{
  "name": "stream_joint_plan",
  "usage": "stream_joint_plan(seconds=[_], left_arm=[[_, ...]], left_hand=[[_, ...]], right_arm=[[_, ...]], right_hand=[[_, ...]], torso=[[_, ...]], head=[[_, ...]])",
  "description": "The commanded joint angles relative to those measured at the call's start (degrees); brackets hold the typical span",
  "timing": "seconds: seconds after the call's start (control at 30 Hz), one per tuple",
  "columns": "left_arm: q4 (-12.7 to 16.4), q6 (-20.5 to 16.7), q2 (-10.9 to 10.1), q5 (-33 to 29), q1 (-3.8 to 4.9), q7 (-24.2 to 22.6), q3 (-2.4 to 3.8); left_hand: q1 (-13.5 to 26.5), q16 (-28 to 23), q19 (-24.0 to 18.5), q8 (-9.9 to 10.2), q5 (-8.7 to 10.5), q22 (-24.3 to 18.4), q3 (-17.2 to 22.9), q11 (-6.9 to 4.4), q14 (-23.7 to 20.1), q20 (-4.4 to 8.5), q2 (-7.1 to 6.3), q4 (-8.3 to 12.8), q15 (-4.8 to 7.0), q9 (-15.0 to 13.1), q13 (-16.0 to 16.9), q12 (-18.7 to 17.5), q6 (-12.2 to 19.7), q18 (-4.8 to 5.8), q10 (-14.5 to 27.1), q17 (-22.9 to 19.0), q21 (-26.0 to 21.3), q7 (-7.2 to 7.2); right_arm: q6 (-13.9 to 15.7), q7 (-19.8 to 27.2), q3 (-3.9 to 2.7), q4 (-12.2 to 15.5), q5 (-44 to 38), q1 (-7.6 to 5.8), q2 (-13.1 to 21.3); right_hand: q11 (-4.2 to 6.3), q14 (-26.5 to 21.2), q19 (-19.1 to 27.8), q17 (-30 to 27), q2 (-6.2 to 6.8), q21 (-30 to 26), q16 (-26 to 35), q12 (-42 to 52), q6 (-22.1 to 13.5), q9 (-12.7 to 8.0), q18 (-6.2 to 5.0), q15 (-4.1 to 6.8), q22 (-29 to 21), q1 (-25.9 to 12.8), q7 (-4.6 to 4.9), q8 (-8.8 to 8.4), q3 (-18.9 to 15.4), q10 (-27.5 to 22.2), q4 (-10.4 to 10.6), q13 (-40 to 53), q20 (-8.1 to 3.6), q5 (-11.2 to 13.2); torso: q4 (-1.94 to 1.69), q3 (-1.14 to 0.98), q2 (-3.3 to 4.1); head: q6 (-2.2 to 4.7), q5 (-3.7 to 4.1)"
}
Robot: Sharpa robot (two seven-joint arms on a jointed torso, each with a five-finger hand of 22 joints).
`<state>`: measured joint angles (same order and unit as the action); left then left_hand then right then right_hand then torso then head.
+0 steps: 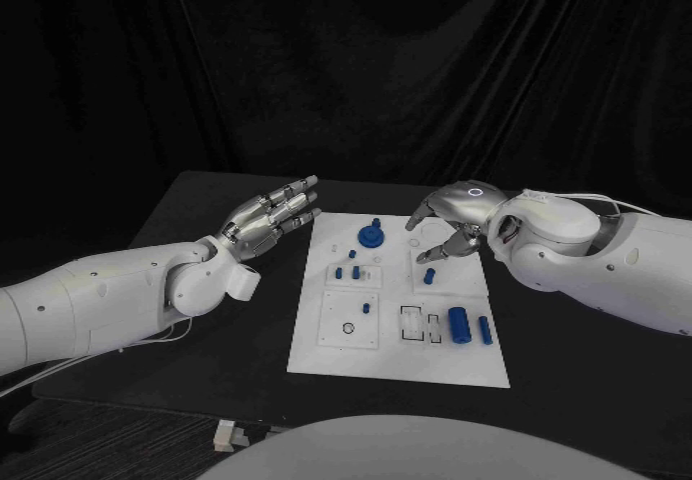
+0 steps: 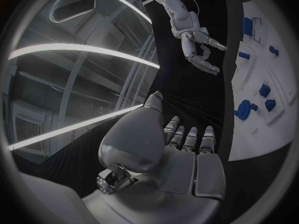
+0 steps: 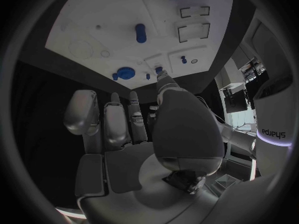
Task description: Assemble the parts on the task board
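The flat white plastic task board (image 1: 389,350) lies in the middle of the matte black tabletop (image 1: 188,380), its long edges running away from the robot, and the smooth blue plastic parts sit on it: a round disc with a short stub (image 1: 372,236) near the far edge, small pegs (image 1: 346,270) just nearer than it, a little stud (image 1: 433,271) toward the right edge, and a ribbed cylinder (image 1: 459,324) with a slimmer bar (image 1: 485,330) beside it close to the right edge. The silver right hand (image 1: 450,228) hangs over the board's far right corner with its fingers curled downward and apart, grasping nothing that can be seen; in the right wrist view one fingertip (image 3: 164,77) points down near a small peg (image 3: 159,69), but whether it touches cannot be told. The silver left hand (image 1: 271,217) hovers just off the board's far left corner, fingers stretched out and released, holding nothing. The likely trouble, as I judge it, is the smallness and slickness of the pegs: hard metal fingertips closing a little off-centre could flick one across the glossy board or tip it out of its seat, and the curled fingers could knock the neighbouring disc. The unheld board might also slide on the table under a sideways push.
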<state>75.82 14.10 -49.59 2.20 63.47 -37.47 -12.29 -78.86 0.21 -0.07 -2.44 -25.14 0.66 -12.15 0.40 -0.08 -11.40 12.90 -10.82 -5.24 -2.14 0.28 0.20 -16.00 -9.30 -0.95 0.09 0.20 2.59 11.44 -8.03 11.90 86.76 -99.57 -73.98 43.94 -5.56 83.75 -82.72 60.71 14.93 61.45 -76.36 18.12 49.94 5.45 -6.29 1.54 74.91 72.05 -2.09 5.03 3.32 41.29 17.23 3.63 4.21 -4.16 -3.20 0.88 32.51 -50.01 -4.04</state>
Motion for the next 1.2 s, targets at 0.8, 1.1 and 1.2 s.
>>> stream_joint_plan(seconds=[0.8,1.1,1.2], left_arm=[[0.18,0.31,0.07,-0.33,-0.1,-0.9,0.06],[0.11,0.53,0.15,-0.32,-0.12,-0.75,0.06],[0.05,0.65,0.21,-0.32,-0.14,-0.66,0.06]], left_hand=[[-0.47,-0.21,0.18,-0.08,-0.88,-0.05,-0.38,0.27,0.08,-0.41,0.51,0.44,-0.11,0.22,0.07,0.19,2.03,-0.91,0.01,-0.09,-0.06,-1.2],[-0.54,-0.21,0.18,-0.21,-1.04,-0.05,-0.37,0.19,0.08,-0.41,0.54,0.5,-0.11,0.17,0.07,0.19,1.86,-0.91,0.01,-0.09,-0.06,-1.02],[-0.54,-0.21,0.18,-0.21,-1.04,-0.05,-0.37,0.19,0.08,-0.41,0.54,0.5,-0.11,0.17,0.07,0.19,1.86,-0.91,0.01,-0.09,-0.06,-1.02]], right_arm=[[-2.58,5.02,0.0,-5.94,0.87,6.09,-2.55],[-1.05,6.37,0.0,-6.38,0.87,6.84,-2.68],[-0.44,6.66,0.0,-6.33,0.87,6.92,-2.6]], right_hand=[[0.78,1.57,-0.8,1.09,-6.75,0.37,-0.18,-2.82,5.12,-0.97,0.98,-0.25,7.94,9.03,6.65,0.13,5.58,13.83,-3.54,0.13,0.4,-8.28],[1.57,1.49,-0.76,0.93,-7.91,0.33,-0.05,-4.39,10.99,0.55,1.02,0.04,8.04,12.38,7.67,2.42,8.92,18.81,-6.75,0.08,0.13,-11.06],[1.93,1.46,-0.76,0.84,-7.87,0.39,0.02,-4.78,12.03,1.02,1.03,0.13,8.08,13.32,7.82,2.84,10.35,20.66,-7.42,0.05,0.04,-12.02]], torso=[[-0.03,-0.02,0.04],[-0.01,-0.01,0.08],[-0.04,-0.01,0.07]], head=[[0.01,-0.05],[0.01,-0.06],[0.01,-0.02]])
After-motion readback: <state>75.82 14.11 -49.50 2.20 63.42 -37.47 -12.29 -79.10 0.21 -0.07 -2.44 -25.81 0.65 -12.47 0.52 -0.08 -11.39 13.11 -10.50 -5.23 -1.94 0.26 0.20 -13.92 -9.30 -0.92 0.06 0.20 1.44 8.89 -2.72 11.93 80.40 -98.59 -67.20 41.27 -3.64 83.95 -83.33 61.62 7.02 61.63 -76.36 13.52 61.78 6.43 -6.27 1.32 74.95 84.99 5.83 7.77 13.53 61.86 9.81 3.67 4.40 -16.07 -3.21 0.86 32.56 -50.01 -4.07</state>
